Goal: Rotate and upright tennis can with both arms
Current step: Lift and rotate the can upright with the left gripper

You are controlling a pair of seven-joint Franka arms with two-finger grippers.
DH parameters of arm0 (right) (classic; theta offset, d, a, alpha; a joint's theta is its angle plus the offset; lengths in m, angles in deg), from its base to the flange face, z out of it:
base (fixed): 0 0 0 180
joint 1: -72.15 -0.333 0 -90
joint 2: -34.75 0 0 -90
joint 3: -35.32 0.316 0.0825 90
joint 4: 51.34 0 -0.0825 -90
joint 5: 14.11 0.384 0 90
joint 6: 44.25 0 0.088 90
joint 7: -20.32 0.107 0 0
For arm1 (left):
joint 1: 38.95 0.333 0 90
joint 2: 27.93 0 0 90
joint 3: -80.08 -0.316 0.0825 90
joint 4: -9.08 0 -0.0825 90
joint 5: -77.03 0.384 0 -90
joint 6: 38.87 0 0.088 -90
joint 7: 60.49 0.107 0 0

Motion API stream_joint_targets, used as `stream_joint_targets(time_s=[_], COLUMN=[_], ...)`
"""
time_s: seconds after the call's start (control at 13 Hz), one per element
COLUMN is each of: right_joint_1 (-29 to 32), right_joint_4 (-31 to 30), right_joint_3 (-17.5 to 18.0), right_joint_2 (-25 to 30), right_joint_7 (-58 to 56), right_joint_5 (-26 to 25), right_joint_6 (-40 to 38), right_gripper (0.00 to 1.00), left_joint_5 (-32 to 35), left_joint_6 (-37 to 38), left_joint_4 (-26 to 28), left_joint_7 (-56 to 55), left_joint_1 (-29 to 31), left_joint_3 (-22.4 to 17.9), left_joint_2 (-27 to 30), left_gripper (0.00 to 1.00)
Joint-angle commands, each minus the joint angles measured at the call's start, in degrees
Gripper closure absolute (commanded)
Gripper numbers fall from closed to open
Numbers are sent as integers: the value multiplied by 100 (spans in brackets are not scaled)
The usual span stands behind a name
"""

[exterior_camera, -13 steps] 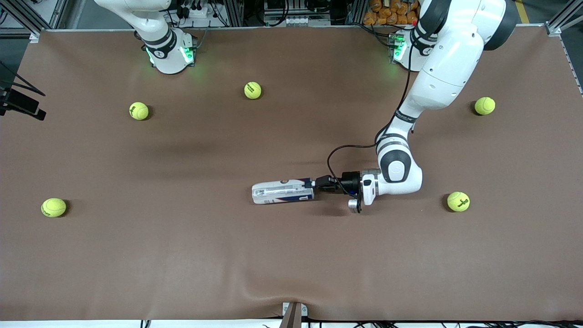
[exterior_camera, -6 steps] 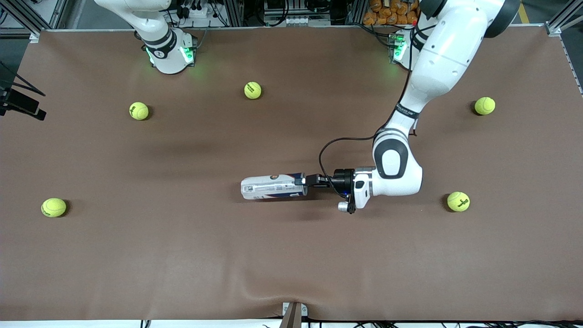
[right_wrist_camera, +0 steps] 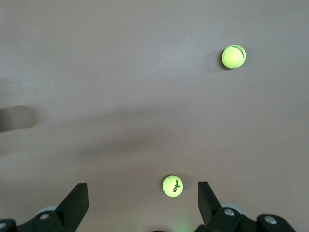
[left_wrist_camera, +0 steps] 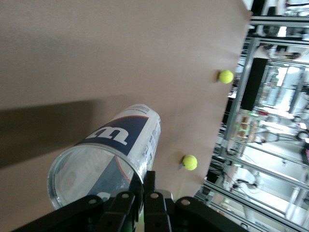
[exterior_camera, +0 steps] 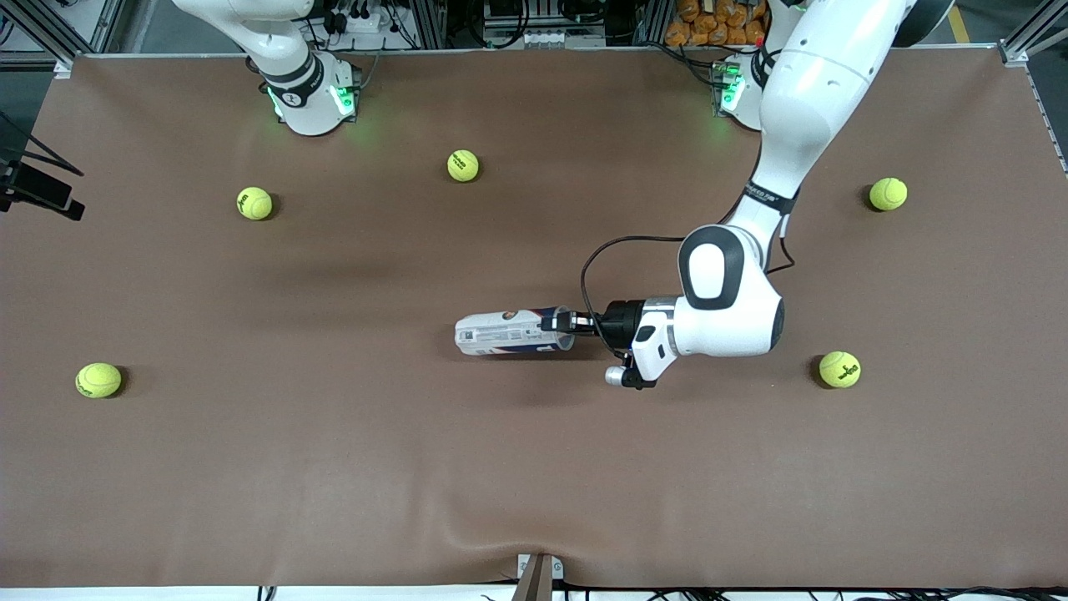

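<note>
- The tennis can (exterior_camera: 513, 331) is held on its side above the middle of the brown worktop (exterior_camera: 534, 467), its long axis running between the two arms' ends of the worktop.
- The open, silver-rimmed mouth of the tennis can is turned toward the left arm's end; in the left wrist view the tennis can (left_wrist_camera: 108, 162) is seen to be clear and empty inside.
- The left end effector (exterior_camera: 570, 322) is closed tightly on the rim of the tennis can, one finger inside the mouth and one outside; the can is lifted off the worktop, though how far cannot be judged from these views.
- The right end effector (right_wrist_camera: 142, 200) is spread wide and holds nothing; it hangs over bare worktop, well apart from the tennis can, and the right arm waits near its base.
- Five tennis balls are scattered around the tennis can, all well apart from it; the one closest (exterior_camera: 839, 369) lies toward the side where the arms' bases stand.
</note>
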Motion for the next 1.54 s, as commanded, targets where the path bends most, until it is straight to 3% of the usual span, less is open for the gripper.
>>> stream_joint_targets(time_s=[0.0,0.38,0.77,1.0,1.15,1.46], right_joint_1=[2,-24,-77,-59,-86,-77], right_joint_4=[64,55,37,37,28,28], right_joint_3=[14,14,14,14,14,14], right_joint_2=[-30,-39,-39,-39,-39,-39], right_joint_7=[99,99,90,81,81,81], right_joint_5=[55,55,55,55,47,47], right_joint_6=[-59,-68,-68,-77,-181,-200], right_gripper=[0,0,0,0,0,0], left_joint_5=[921,3233,5623,6032,6652,6726], left_joint_6=[-65,14,794,1218,1227,1157], left_joint_4=[67,-38,-670,-671,-671,-689], left_joint_7=[-1077,-3548,-5773,-6116,-6477,-6900], left_joint_1=[-83,-381,-1365,-1515,-1848,-1973], left_joint_3=[-54,112,60,34,33,42], left_joint_2=[517,1019,862,862,731,502], left_gripper=[100,100,100,100,100,100])
